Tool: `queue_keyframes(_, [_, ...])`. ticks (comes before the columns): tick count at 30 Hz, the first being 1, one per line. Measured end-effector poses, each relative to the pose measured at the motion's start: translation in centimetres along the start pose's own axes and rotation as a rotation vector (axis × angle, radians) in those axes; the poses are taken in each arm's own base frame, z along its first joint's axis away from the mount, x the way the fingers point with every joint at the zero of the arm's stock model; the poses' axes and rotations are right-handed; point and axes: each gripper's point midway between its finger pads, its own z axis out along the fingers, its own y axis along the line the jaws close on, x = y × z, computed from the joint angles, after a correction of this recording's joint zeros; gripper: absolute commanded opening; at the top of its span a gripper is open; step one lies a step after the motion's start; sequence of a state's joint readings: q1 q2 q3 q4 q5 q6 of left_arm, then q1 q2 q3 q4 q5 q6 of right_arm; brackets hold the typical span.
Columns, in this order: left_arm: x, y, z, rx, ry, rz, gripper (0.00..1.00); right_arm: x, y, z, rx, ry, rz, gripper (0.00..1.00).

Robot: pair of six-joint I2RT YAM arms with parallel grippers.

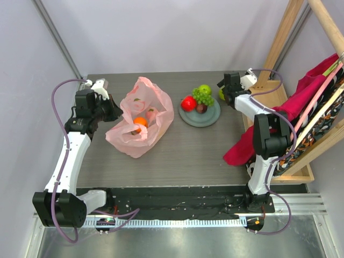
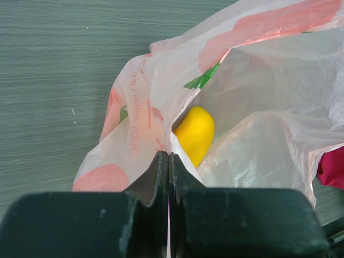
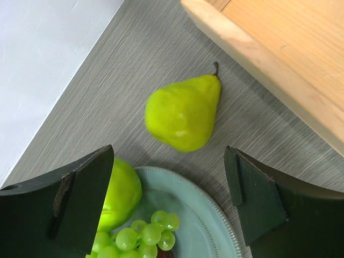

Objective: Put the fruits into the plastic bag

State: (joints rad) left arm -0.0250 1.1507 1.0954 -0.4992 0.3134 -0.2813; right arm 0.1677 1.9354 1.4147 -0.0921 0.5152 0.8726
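Note:
The pink plastic bag (image 1: 141, 119) lies open at centre left with an orange (image 1: 140, 122) inside. My left gripper (image 1: 110, 107) is shut on the bag's left rim. In the left wrist view the shut gripper (image 2: 168, 157) pinches the bag's film (image 2: 269, 80), and a yellow fruit (image 2: 195, 134) lies just inside. The grey-green plate (image 1: 212, 119) holds a red apple (image 1: 188, 102), a green apple (image 1: 205, 89), grapes (image 1: 202, 98) and a dark plum (image 1: 201, 108). My right gripper (image 3: 169, 161) is open and empty above a green pear (image 3: 184, 113) that lies on the table beside the plate (image 3: 209, 226).
A wooden rack (image 1: 279, 54) draped with red cloth (image 1: 301, 102) stands along the right side. Its wooden base (image 3: 269, 48) is close to the right of the pear. The back wall (image 3: 43, 64) is near the right gripper.

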Motion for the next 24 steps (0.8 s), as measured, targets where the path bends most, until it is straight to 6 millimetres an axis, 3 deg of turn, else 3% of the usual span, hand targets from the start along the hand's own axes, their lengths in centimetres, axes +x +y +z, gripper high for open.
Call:
queue_keyframes(9, [0.0, 0.0, 0.0, 0.002, 0.0, 0.0, 0.0, 0.5, -1.3, 1.7, 0.027, 0.025, 0.019, 0.93])
queue_keyframes(18, [0.0, -0.1, 0.0, 0.004, 0.001, -0.002, 0.0, 2.8, -1.2, 4.5, 0.034, 0.078, 0.01, 0.93])
queue_keyframes(24, [0.0, -0.2, 0.0, 0.01, 0.002, -0.003, 0.0, 3.0, -0.7, 5.4, 0.033, 0.076, 0.015, 0.93])
